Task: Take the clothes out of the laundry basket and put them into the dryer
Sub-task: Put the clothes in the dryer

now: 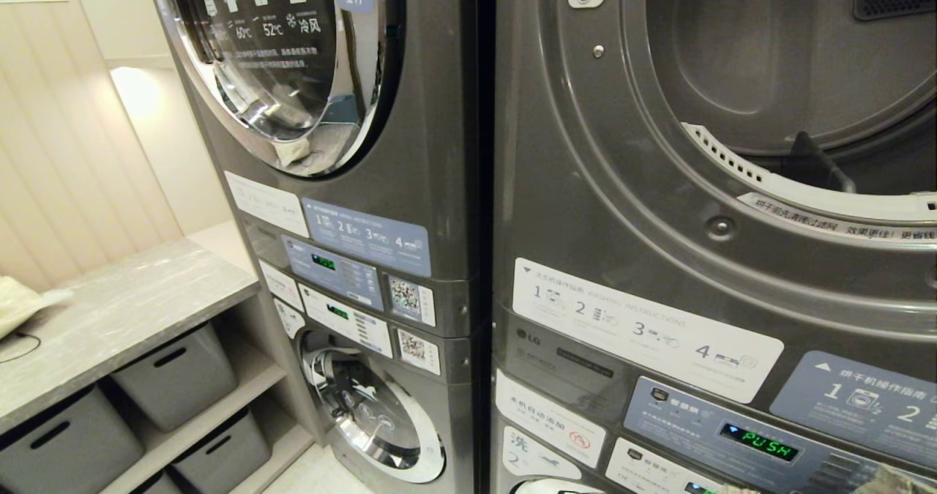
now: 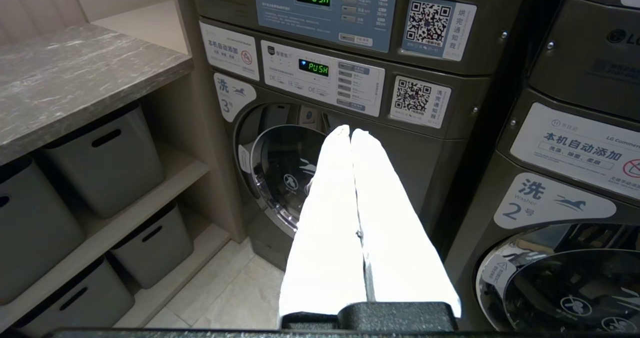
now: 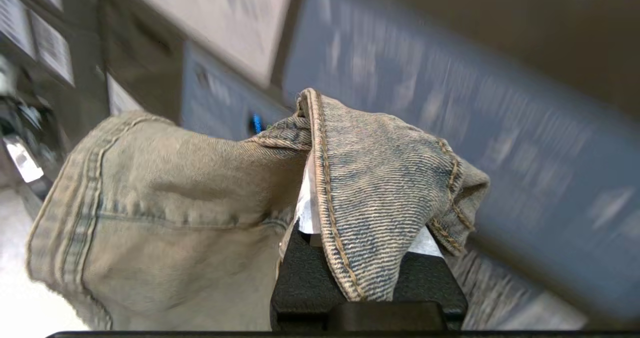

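Right, your right gripper is clamped on the denim garment near a seam, below the open dryer drum; it's heavy, floppy cloth, so grip bunched folds; left gripper is closed, empty.

faded blue-and-tan denim garment with ochre stitching, draped over white fingers on a black right gripper. dark grey metallic dryer with white and pale blue labels, green lettering on its display. white left gripper. grey marbled countertop; grey bins.
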Controlling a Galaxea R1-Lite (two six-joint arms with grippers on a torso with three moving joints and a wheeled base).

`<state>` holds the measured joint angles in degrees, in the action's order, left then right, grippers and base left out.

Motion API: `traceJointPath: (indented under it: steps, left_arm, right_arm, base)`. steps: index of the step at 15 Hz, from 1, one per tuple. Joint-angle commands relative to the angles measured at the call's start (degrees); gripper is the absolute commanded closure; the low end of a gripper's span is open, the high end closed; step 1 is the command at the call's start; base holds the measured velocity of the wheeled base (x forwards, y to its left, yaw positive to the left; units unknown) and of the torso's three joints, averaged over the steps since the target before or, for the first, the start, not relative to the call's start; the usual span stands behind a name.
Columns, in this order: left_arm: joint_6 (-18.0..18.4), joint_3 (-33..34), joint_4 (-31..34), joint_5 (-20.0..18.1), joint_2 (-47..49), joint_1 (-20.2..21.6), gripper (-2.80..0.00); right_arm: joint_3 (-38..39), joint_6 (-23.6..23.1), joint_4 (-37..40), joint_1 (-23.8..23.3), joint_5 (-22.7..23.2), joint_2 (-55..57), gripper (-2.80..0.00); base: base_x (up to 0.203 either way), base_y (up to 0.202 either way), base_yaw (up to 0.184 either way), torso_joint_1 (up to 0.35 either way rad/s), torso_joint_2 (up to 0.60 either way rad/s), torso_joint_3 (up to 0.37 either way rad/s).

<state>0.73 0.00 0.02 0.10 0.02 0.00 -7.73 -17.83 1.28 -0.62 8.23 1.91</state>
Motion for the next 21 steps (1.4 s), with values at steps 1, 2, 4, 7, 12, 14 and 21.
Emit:
traceJointPath:
  steps: [1,2,4,7,12,14,21]
  left_arm:
    - [0.1,-0.13,0.37,-0.01,-0.02,0.0,0.0]
    - [0.15,-0.11,0.4,-0.01,-0.02,0.0,0.0]
    - [0.06,0.0,-0.11,-0.01,-0.02,0.0,0.0]
    - [0.06,0.09,-0.2,-0.01,-0.02,0.0,0.0]
    - [0.06,0.09,-0.2,-0.01,-0.02,0.0,0.0]
    - [0.06,0.0,-0.2,-0.01,-0.02,0.0,0.0]
    - [-0.11,0.02,-0.11,-0.01,-0.02,0.0,0.0]
  right_arm:
    - [-9.48,-0.26,0.38,-0.03,2.84,7.75,0.0]
    - [-17.09,-0.1,0.59,-0.02,4.65,14.64,0.0]
    - [-36.75,0.17,0.87,0.02,7.97,30.44,0.0]
    - [-63.21,0.99,0.94,1.23,11.82,50.72,0.0]
    - [-83.04,1.08,-0.47,11.3,13.39,68.84,0.0]
    - [-87.12,1.06,-3.32,12.6,9.97,74.08,0.0]
    - [-104.85,-1.74,-6.68,17.4,-13.38,90.25,0.0]
  base:
    - [0.0,0.0,0.0,0.0,0.0,0.0]
    - [0.0,0.0,0.0,0.0,0.0,0.0]
    - [0.0,0.0,0.0,0.0,0.0,0.0]
    - [0.0,0.0,0.0,0.0,0.0,0.0]
    - [0.0,0.0,0.0,0.0,0.0,0.0]
    - [0.0,0.0,0.0,0.0,0.0,0.0]
    - [0.0,0.0,0.0,0.0,0.0,0.0]
